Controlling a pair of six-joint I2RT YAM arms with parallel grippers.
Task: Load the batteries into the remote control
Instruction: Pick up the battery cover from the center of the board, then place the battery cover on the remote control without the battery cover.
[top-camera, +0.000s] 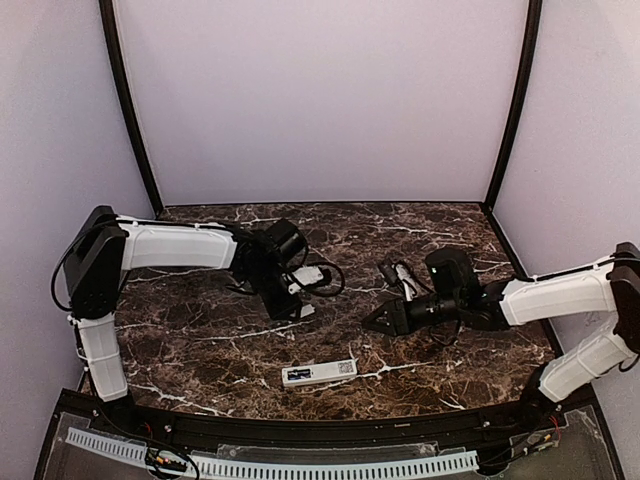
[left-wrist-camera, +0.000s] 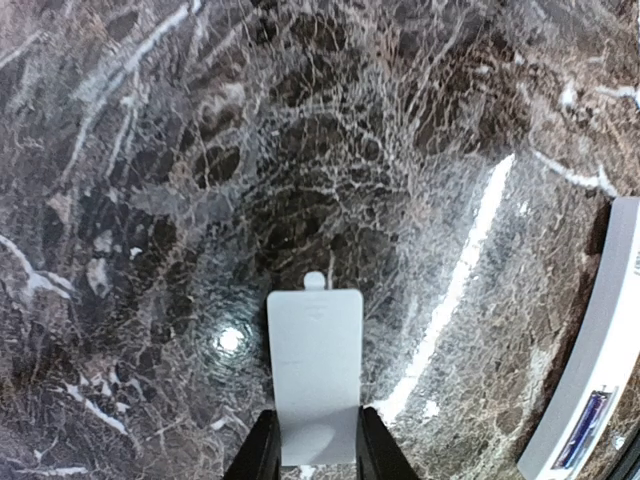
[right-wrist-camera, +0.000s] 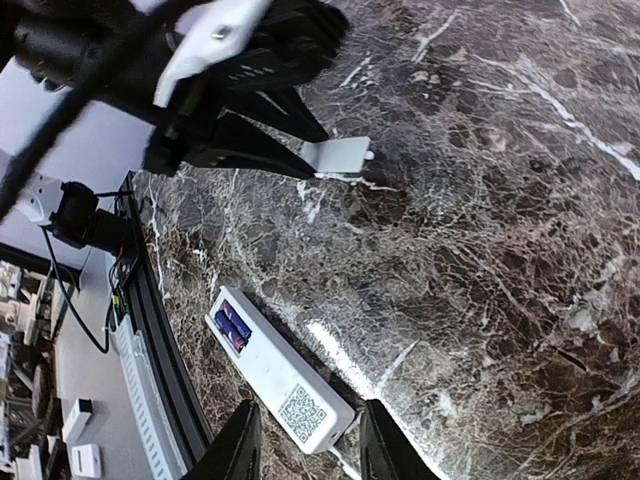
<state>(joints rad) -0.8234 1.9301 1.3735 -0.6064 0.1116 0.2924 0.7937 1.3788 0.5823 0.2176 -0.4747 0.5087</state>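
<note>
Near the front edge of the dark brown, white-veined marble table, lying flat with its back upward: the slim white rectangular plastic remote control, touched by neither tool. Seated side by side in the open recess at its left end: the two small dark blue-purple cylindrical batteries. At the opposite end, stuck on the white plastic: a square black-and-white code sticker. Farther back and to the left of the remote, over the marble: the left gripper, black fingers drawn narrow and clamped on one short end of a small flat white rectangular plastic cover plate. Jutting straight out past the fingertips, small tab at the far end, close over the stone; cannot tell whether touching it. Farther back and to the right of the remote, apart from it: the right gripper, pointed leftward and down toward the middle of the table, black fingers parted to a moderate gap, nothing gripped. Seen from its wrist camera, framed in that gap but lying on the table beyond the fingertips: the sticker end of the remote.
</note>
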